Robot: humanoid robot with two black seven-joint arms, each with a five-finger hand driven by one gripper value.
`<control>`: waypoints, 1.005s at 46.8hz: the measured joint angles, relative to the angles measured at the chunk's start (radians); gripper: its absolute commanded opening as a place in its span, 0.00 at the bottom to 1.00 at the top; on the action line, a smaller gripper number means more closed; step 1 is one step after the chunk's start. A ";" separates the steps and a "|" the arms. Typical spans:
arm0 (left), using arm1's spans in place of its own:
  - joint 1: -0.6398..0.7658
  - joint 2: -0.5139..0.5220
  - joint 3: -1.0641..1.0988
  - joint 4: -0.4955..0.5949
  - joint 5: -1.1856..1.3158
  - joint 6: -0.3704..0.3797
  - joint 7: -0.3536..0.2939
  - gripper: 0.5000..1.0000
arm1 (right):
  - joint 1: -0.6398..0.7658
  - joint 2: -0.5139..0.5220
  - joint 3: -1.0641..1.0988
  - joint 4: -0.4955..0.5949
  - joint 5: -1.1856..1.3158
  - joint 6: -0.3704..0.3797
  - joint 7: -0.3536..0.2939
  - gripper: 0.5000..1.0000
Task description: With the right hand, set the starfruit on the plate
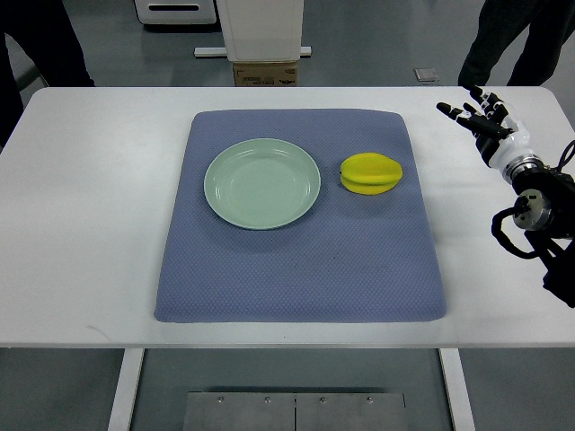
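Right hand hovered over the bare table, starfruit not yet picked up.

The yellow starfruit lay on the blue mat, just beside the right rim of the pale green plate and apart from it. The plate sat on the mat's upper middle with nothing on it. The right hand came in from the right edge, above the white table near its far right corner, well apart from the fruit and off the mat; its dark-tipped fingers were spread loosely, pointing left and gripping nothing. Dark trouser legs of people stood beyond the table's far edge.
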State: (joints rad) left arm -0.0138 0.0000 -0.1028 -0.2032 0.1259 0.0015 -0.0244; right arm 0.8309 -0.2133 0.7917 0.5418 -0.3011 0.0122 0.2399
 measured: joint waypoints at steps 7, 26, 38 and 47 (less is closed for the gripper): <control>0.000 0.000 0.000 0.000 0.000 0.000 0.000 1.00 | 0.001 0.000 0.000 0.000 0.000 -0.001 0.001 1.00; 0.000 0.000 0.000 0.000 0.000 0.000 -0.001 1.00 | 0.019 0.002 0.002 0.000 0.000 -0.002 0.001 1.00; 0.000 0.000 0.000 0.000 0.000 0.000 0.000 1.00 | 0.018 -0.006 0.002 0.001 0.000 -0.001 0.001 1.00; 0.000 0.000 0.000 0.000 0.000 0.000 0.000 1.00 | 0.019 -0.006 -0.001 0.007 -0.001 0.009 0.001 1.00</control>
State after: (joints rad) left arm -0.0138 0.0000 -0.1028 -0.2030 0.1259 0.0015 -0.0248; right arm 0.8496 -0.2189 0.7906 0.5487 -0.3020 0.0216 0.2409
